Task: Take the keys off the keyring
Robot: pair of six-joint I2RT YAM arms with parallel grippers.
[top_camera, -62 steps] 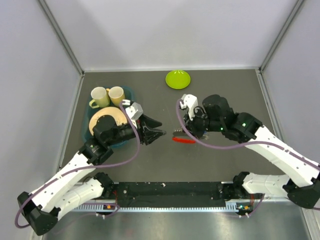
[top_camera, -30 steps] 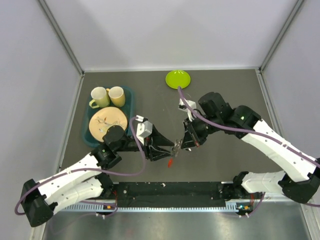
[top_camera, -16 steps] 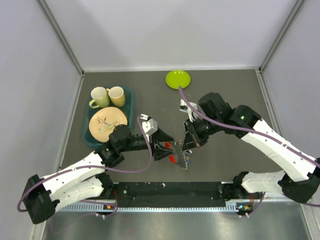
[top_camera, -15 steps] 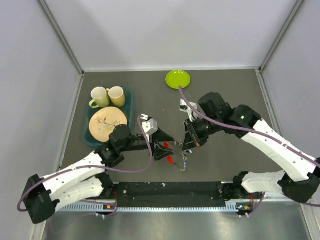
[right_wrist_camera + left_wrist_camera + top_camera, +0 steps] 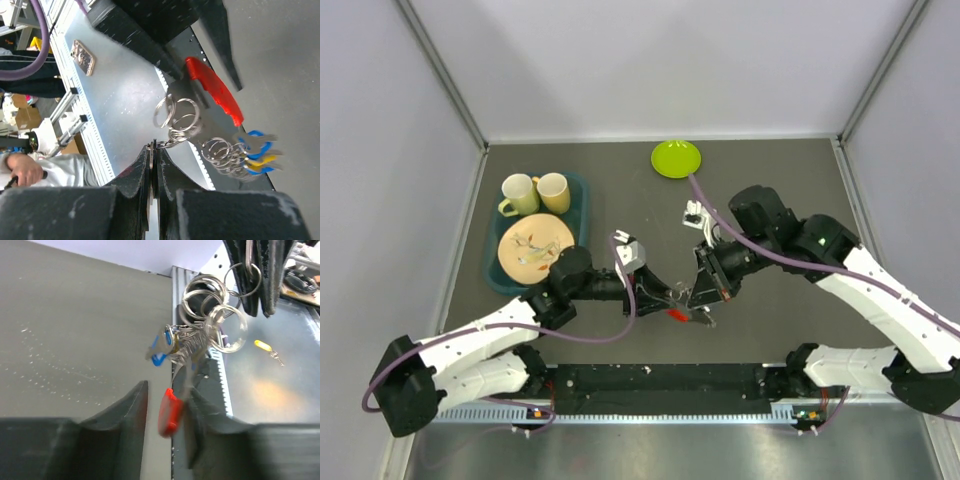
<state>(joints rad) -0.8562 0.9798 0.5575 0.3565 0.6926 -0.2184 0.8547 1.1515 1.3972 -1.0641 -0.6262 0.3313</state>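
Note:
The keys hang in a bunch between my two grippers, above the table's front middle. The red key (image 5: 169, 412) (image 5: 674, 314) hangs between my left gripper's (image 5: 167, 390) (image 5: 663, 297) parted jaws, close to one finger, not clamped. A blue key (image 5: 160, 347) and several silver rings (image 5: 212, 315) hang above it. My right gripper (image 5: 154, 149) (image 5: 696, 302) is shut on a thin silver keyring (image 5: 151, 150) at the top of the chain. The right wrist view also shows the red key (image 5: 215, 91) and blue and yellow keys (image 5: 256, 147).
A teal tray (image 5: 582, 190) at the left holds two cups (image 5: 519, 194) and a tan plate (image 5: 525, 250). A lime-green dish (image 5: 676, 158) sits at the back. A black rail (image 5: 660, 380) runs along the table's front edge.
The bunch already hung from my right gripper two seconds ago; now it hangs a little higher. My left gripper has moved right, up to it, so the red key sits between its jaws.

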